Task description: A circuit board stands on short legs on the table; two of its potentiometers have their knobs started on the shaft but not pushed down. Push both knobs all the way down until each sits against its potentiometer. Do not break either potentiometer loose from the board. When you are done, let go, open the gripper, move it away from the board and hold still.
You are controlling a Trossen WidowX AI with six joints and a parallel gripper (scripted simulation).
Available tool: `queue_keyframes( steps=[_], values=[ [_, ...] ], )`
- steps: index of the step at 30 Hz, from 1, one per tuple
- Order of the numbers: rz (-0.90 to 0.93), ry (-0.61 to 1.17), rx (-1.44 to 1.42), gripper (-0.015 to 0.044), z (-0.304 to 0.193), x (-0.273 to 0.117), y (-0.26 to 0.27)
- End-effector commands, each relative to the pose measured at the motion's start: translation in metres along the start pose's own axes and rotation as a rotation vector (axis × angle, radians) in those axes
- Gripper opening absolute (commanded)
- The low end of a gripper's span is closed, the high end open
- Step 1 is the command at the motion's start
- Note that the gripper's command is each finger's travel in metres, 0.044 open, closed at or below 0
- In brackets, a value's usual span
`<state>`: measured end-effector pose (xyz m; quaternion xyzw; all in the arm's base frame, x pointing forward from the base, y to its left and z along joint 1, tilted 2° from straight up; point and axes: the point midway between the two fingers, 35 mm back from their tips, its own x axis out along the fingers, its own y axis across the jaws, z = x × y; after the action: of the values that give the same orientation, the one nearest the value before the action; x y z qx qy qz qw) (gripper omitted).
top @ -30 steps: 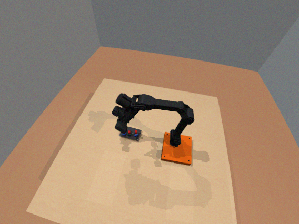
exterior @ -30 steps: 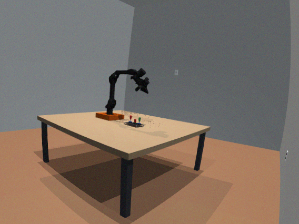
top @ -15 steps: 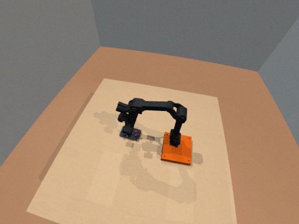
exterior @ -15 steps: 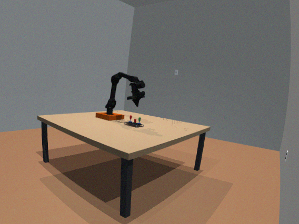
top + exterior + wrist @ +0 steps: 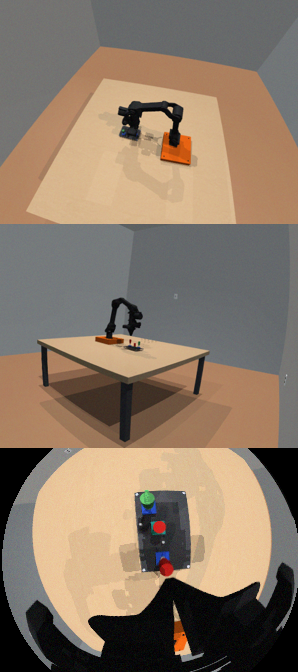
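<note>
Wrist view: your hand (image 5: 132,131) (image 5: 131,334) (image 5: 169,581) was shut, empty; the outer red knob (image 5: 130,341) (image 5: 166,568) and green knob (image 5: 123,130) (image 5: 139,343) (image 5: 147,499), likely fragile-mounted, needed gentle, centred top pressure.

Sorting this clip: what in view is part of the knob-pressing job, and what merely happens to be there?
Part of the job:
- black circuit board
- raised red knob
- raised green knob
- closed black gripper

Merely there:
- low red knob, apparently already seated
- white wall plate
</note>
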<state>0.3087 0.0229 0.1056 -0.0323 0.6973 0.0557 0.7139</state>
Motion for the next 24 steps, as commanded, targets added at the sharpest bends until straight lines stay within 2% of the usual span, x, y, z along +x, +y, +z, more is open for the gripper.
queue_keyframes(
  steps=[1,24],
  values=[
    [-0.004,0.009,-0.004,0.0000,-0.001,0.008,-0.001],
    [-0.004,0.009,-0.004,0.0000,-0.001,0.028,-0.001]
  ],
)
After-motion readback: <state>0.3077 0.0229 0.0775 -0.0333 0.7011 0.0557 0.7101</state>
